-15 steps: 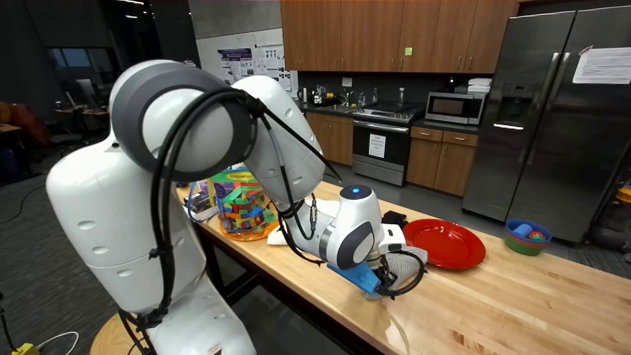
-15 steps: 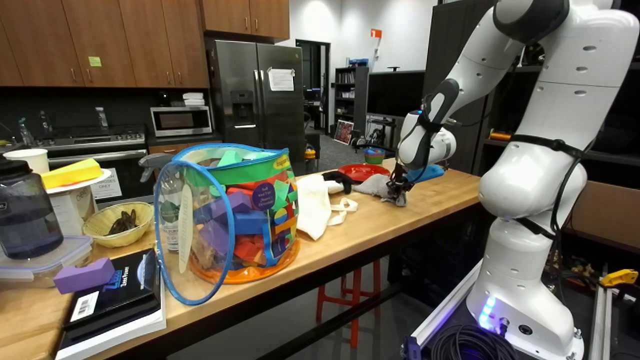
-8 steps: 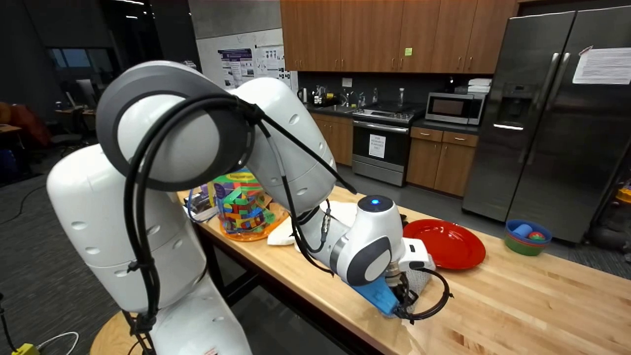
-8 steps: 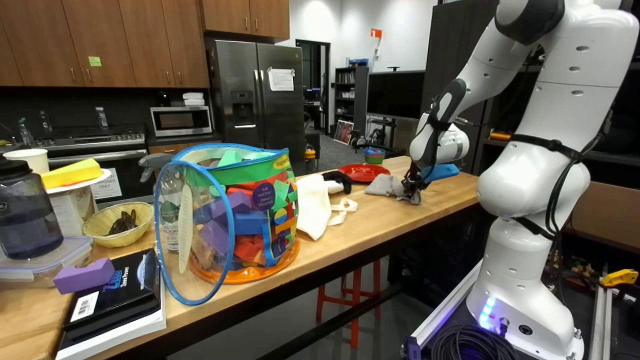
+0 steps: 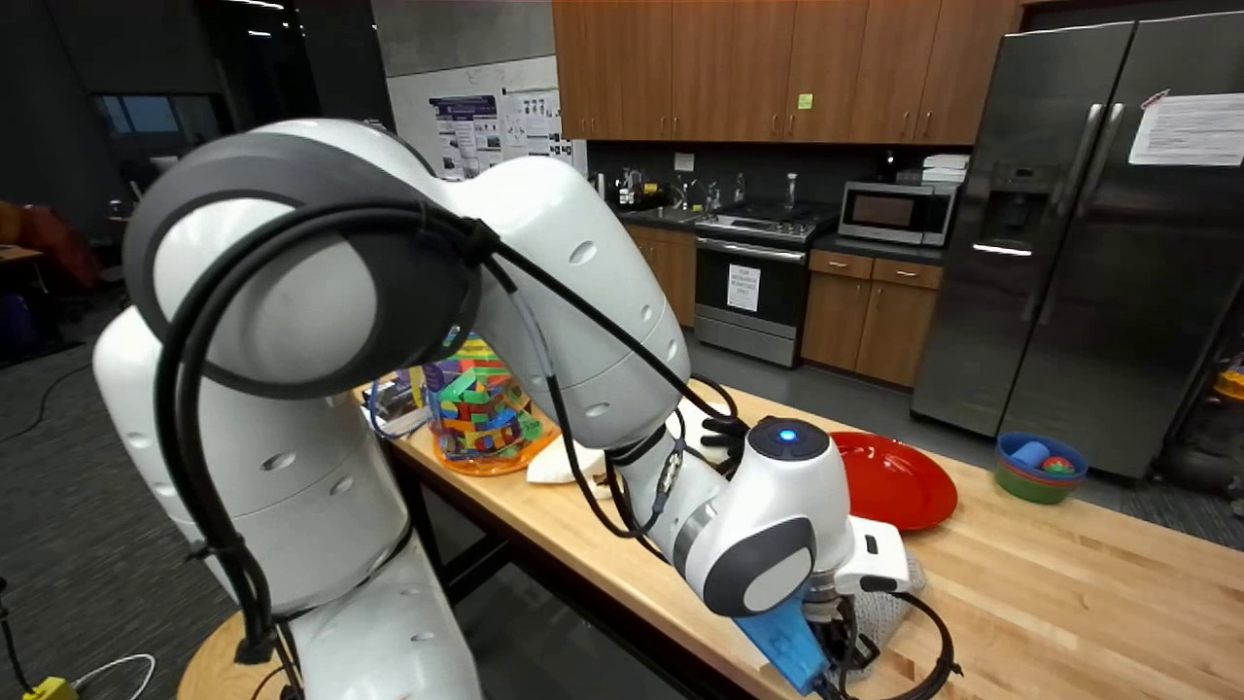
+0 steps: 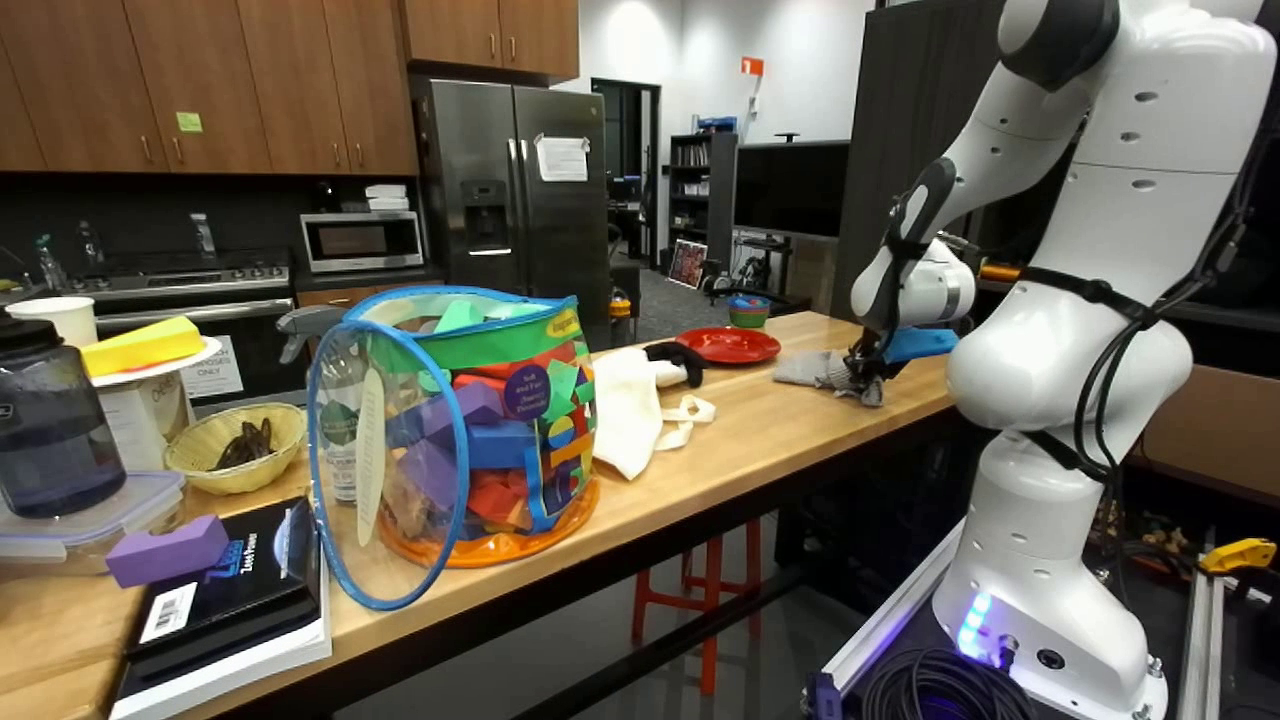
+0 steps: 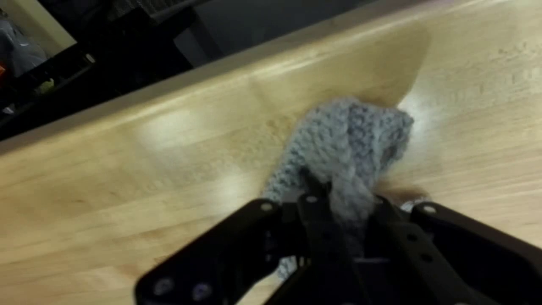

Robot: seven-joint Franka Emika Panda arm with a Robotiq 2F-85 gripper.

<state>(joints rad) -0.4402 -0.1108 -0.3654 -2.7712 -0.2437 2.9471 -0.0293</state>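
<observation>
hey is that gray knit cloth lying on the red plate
No, in an exterior view a strip of bare wooden tabletop shows between the gray knit cloth and the red plate.

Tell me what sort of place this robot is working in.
Most likely a kitchen area in a lab: there's a two-door refrigerator, a microwave, and an oven whose paper sign appears to read "for research purposes only".

The gripper [image 7: 348,205] and the grey knit cloth [image 7: 326,142] between its fingers [image 7: 318,224] have moved along the table [image 6: 735,425] — the red plate [image 6: 728,346] now farther from them
</observation>
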